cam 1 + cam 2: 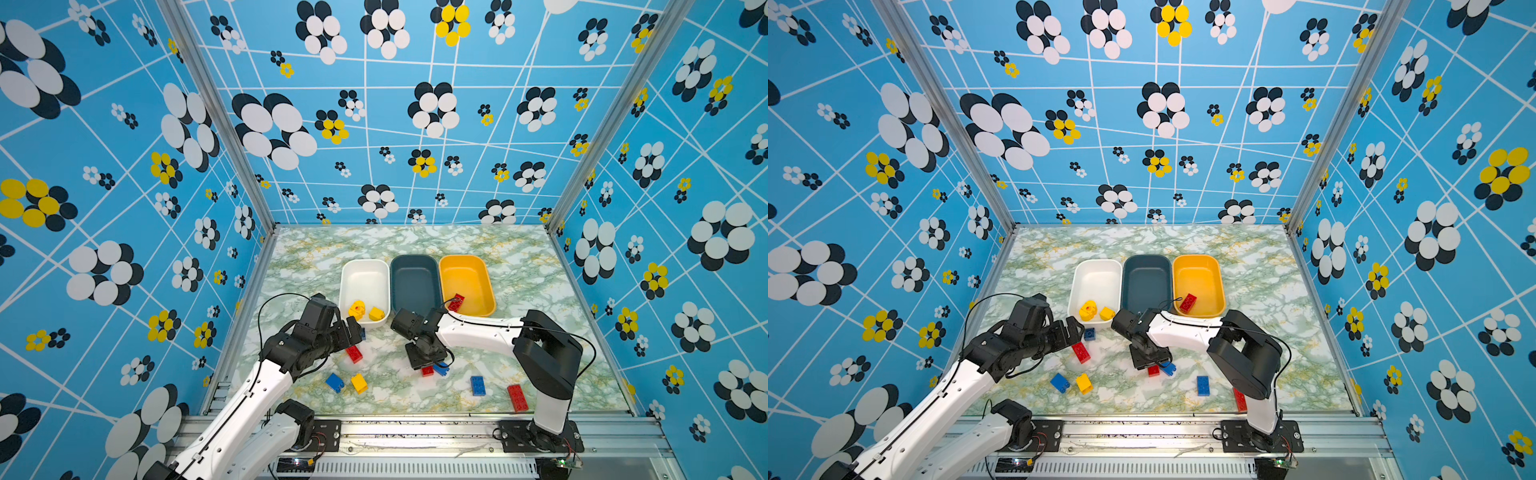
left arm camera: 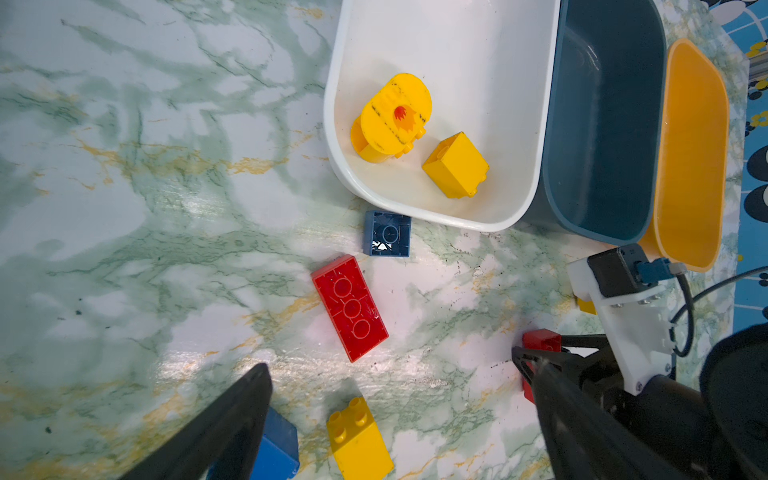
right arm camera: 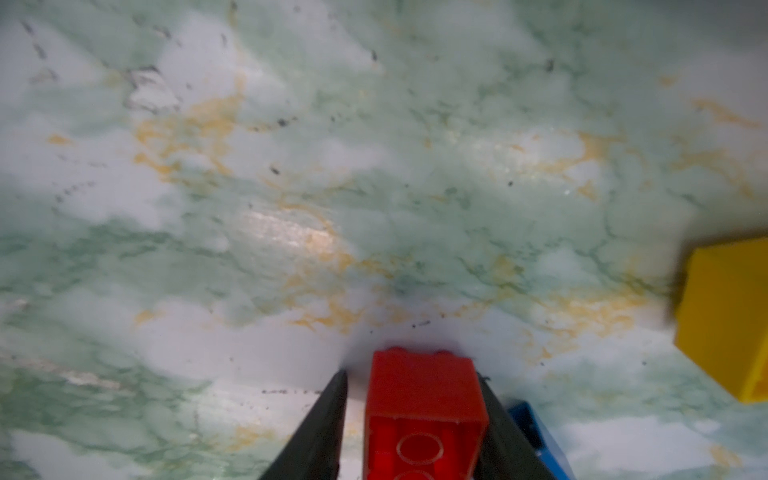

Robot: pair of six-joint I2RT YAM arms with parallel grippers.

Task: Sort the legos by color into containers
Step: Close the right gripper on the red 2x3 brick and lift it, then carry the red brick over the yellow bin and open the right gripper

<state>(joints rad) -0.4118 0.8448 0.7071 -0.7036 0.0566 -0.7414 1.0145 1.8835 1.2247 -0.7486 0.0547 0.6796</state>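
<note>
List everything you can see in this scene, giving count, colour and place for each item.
Containers: three, side by side on the table; white tub, slate tub, yellow-orange tub.
Red legos: four; one in the yellow-orange tub, three on the table, the last straddled by the right hand.
Blue legos: four, all loose on the table.
Yellow legos: at least four; two in the white tub, two on the table.
Left hand: one, black, open, above the table by the white tub.
Right hand: one, black, around that red lego, not yet clamped.
</note>
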